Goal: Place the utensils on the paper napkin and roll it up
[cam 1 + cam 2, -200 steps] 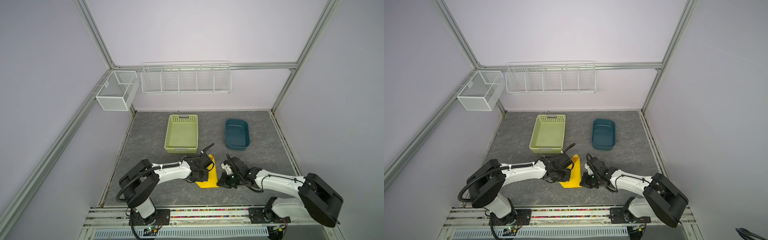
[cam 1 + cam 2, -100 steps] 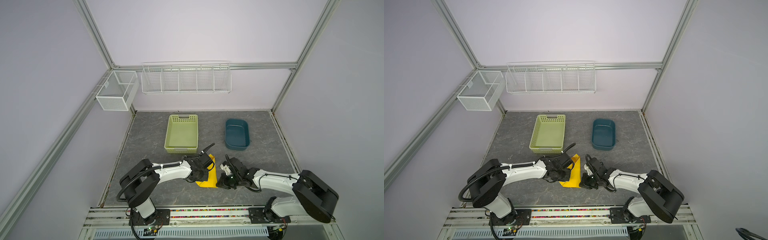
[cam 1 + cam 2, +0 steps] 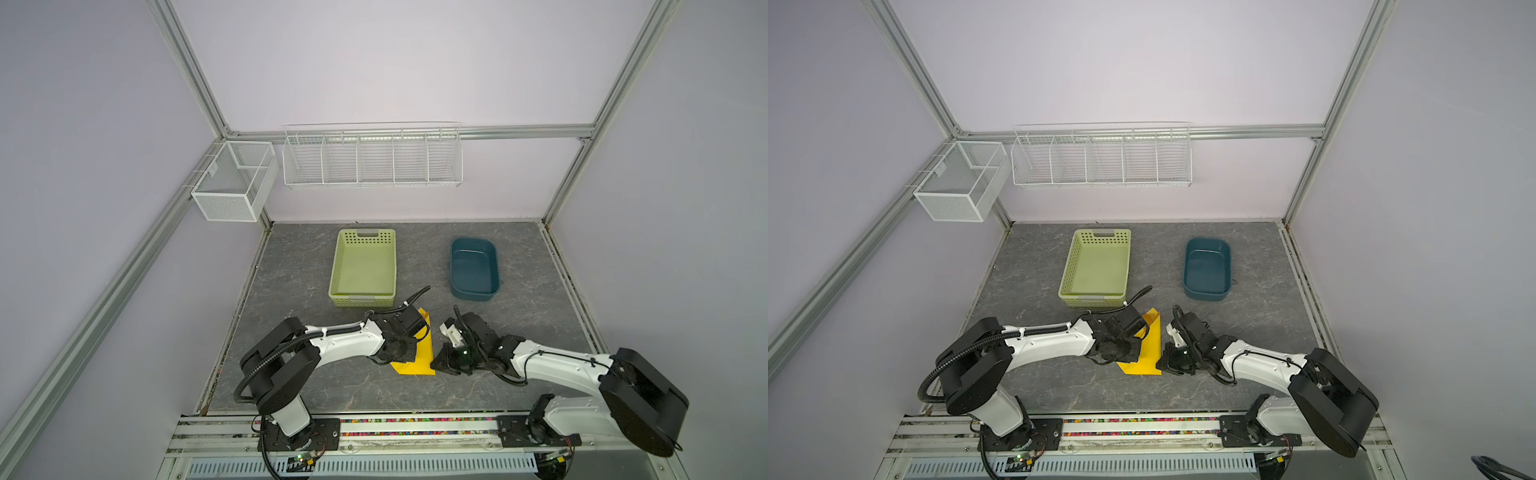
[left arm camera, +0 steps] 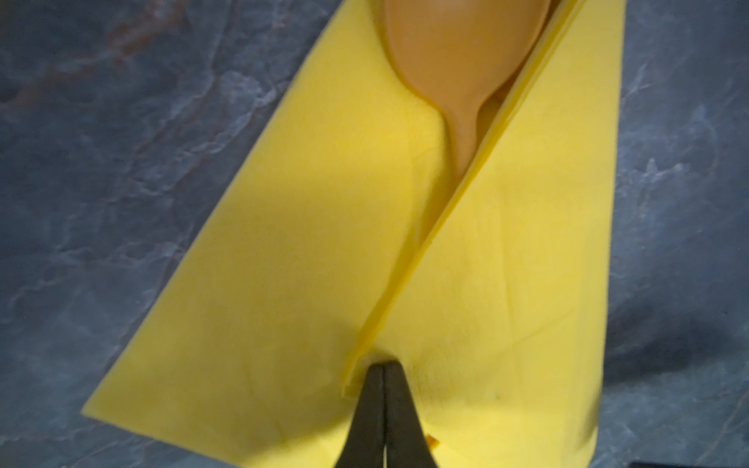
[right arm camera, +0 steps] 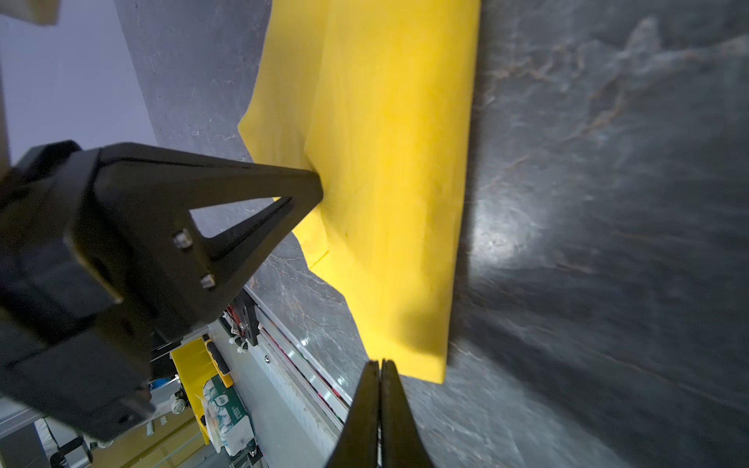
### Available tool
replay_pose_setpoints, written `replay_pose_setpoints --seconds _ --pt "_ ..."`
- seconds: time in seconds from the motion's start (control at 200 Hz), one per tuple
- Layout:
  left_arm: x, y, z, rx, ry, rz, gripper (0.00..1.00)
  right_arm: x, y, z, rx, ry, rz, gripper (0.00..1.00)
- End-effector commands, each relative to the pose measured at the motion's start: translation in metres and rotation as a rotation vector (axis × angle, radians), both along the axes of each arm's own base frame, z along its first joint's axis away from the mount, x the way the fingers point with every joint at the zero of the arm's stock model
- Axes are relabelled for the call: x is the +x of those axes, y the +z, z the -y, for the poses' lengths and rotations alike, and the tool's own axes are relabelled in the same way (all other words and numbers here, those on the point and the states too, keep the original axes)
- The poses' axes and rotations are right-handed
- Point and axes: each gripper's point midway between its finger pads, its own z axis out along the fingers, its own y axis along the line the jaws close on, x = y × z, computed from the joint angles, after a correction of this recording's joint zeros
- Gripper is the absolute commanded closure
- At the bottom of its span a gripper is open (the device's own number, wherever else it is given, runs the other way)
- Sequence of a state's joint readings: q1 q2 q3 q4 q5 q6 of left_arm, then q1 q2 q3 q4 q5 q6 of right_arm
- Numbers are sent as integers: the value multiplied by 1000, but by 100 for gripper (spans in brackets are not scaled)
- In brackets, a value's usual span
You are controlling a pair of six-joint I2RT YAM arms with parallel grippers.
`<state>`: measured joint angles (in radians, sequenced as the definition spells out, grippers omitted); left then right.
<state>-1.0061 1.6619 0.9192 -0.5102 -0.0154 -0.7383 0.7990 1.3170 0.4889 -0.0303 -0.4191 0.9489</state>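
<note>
The yellow paper napkin (image 3: 423, 359) (image 3: 1151, 349) lies folded on the table's near middle. One flap lies over an orange spoon (image 4: 458, 52), whose bowl sticks out of the fold. Any other utensils are hidden under the paper. My left gripper (image 4: 383, 366) is shut, its tips pressing on the napkin (image 4: 283, 263) beside the flap's edge. My right gripper (image 5: 381, 362) is shut too, its tips at the near edge of the napkin (image 5: 389, 182), with no paper visible between them. The left gripper's fingers (image 5: 259, 194) also show in the right wrist view.
A pale green perforated basket (image 3: 362, 298) stands just behind the left arm, and a dark blue tub (image 3: 473, 294) behind the right arm. White wire racks (image 3: 372, 156) hang on the back wall. The mounting rail (image 3: 415, 428) runs along the table's front edge.
The right gripper has crept slightly left, up to the napkin's near edge. The napkin's near right corner has shifted slightly left; the left arm has barely moved.
</note>
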Motion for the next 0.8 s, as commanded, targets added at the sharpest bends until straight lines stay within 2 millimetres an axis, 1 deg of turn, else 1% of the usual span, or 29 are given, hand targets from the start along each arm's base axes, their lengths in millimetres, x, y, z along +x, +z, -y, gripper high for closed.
replay_pose_setpoints --seconds 0.0,0.14,0.335,0.49,0.65,0.795 --pt "0 -10 -15 85 4 -4 100 2 -1 -8 18 32 -3 92" --pt "1 -7 -15 83 2 6 100 -1 -14 -10 -5 58 -30 92" --pt "3 -2 -17 81 2 22 100 -9 -33 0 -62 43 -91 93" --pt "6 5 -17 82 3 42 100 -15 -34 -1 -68 36 -103 93" --pt "11 21 -14 51 4 82 100 -16 -34 -3 -74 25 -104 93" --pt "14 48 -5 -24 1 122 97 -16 -36 -4 -83 15 -108 93"
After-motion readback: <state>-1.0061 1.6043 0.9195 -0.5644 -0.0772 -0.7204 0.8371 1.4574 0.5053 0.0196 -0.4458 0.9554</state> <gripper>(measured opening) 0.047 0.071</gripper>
